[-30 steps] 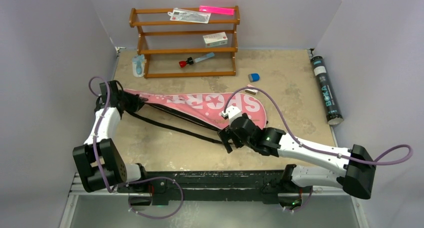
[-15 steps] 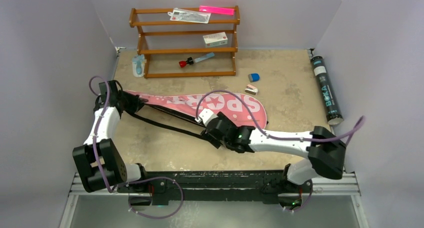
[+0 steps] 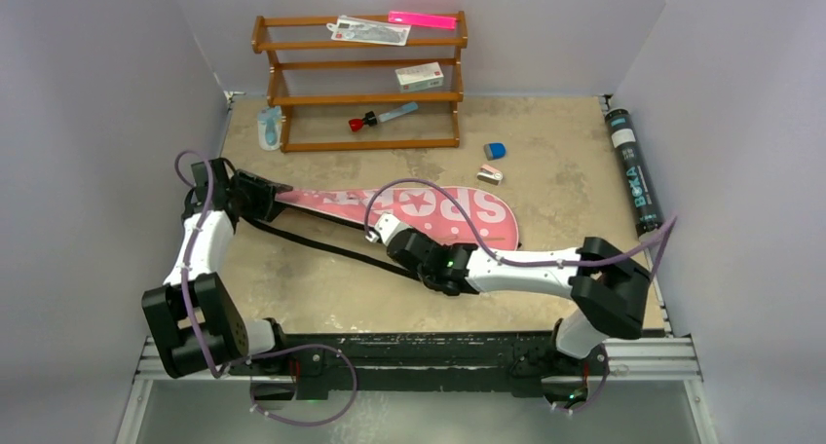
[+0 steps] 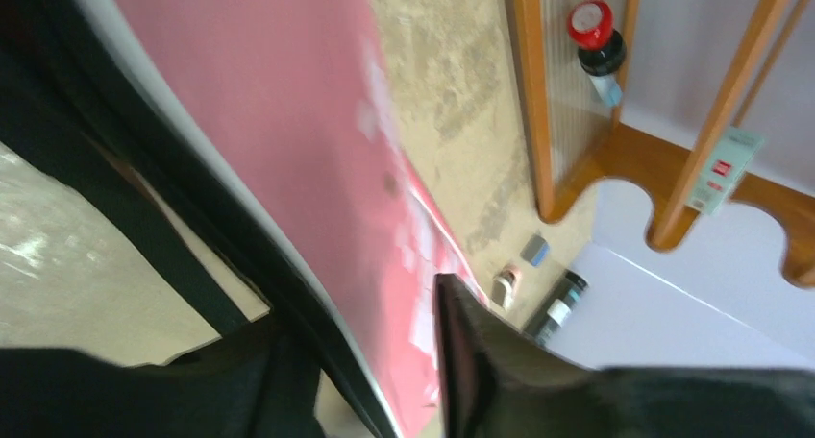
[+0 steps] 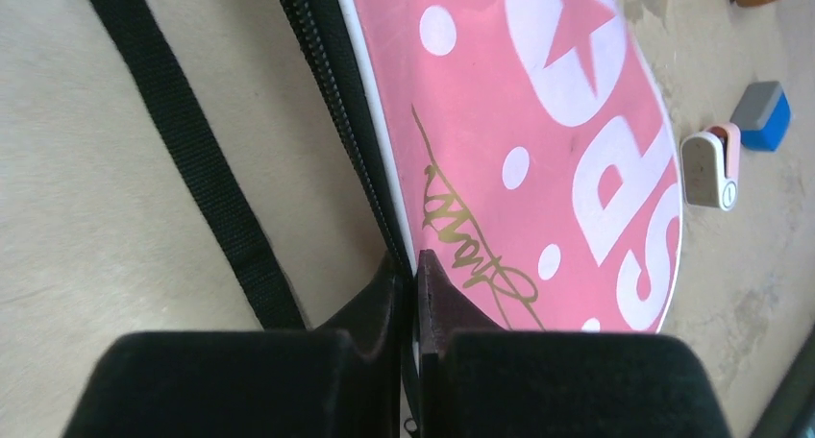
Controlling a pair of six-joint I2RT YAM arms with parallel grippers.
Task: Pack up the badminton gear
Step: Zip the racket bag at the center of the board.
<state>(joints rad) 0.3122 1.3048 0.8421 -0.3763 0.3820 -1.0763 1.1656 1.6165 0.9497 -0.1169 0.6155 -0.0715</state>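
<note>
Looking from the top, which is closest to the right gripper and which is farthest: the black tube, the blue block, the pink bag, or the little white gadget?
1. The bag: the right gripper is pinching its near edge.
2. The white gadget: behind it, to the right.
3. The blue block: just past the gadget.
4. The tube: far off to the right.

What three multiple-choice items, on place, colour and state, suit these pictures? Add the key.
1. Where does the black tube lie on the table? A middle; B near edge; C right edge.
2. What colour is the big lettering on the pink bag? A white; B black; C green.
3. How is the right gripper? A wide open; B shut at the bag's zipped edge; C shut on the tube.
Key: C, it lies beside the right wall; A, white letters on pink; B, fingers meet at the zip.
</note>
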